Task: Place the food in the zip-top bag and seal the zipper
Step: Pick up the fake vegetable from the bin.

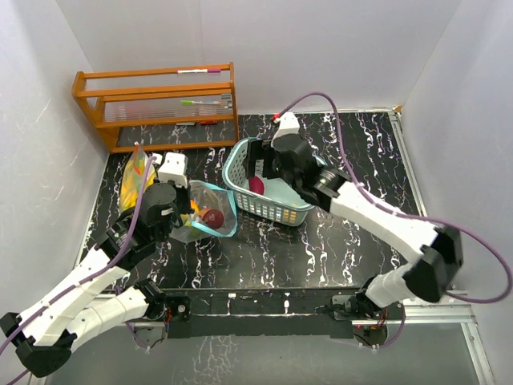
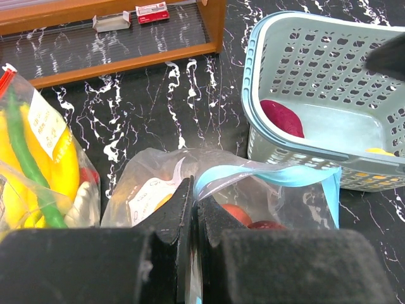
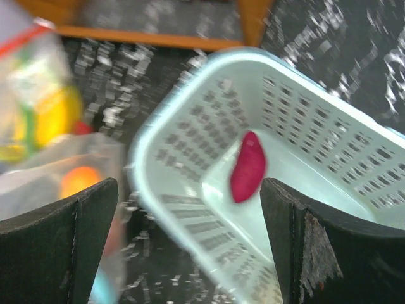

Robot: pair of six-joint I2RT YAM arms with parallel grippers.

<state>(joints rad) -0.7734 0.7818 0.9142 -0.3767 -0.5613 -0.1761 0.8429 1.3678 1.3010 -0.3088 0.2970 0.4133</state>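
Black marble-patterned tabletop (image 1: pixel 321 241) with white veins carries everything. At its far left corner stands an orange wooden two-shelf rack (image 1: pixel 156 104) with marker pens (image 1: pixel 196 102) and a small red-and-white box (image 2: pixel 152 11) on its shelves; the print on the box is too small to read. Near the left edge, in front of the rack, a clear zip-top bag with a red zipper strip (image 2: pixel 38 209) stands upright. It holds yellow toy bananas (image 2: pixel 63 171) and a long thin green pepper (image 2: pixel 25 152), and a white label (image 2: pixel 44 123) on its face bears faint writing that cannot be read. Just to its right lies a second clear zip-top bag with a pale blue zipper strip (image 2: pixel 266 177), holding small orange and red round fruits (image 1: pixel 212 215); its own white sticker (image 2: pixel 149 196) is equally illegible. The left arm reaches in from the near left corner, bent at the elbow, and the left gripper (image 2: pixel 192 215) is clenched on this bag's rim. Further right, near the middle of the tabletop, a pale teal mesh basket (image 1: pixel 276 210) holds a dark red elongated toy fruit (image 3: pixel 248 166) on its floor and a yellow piece (image 2: pixel 380 152) by its wall. The right arm stretches diagonally from the near right corner, and the right gripper (image 3: pixel 190 244) hangs over the basket with its jaws spread wide.
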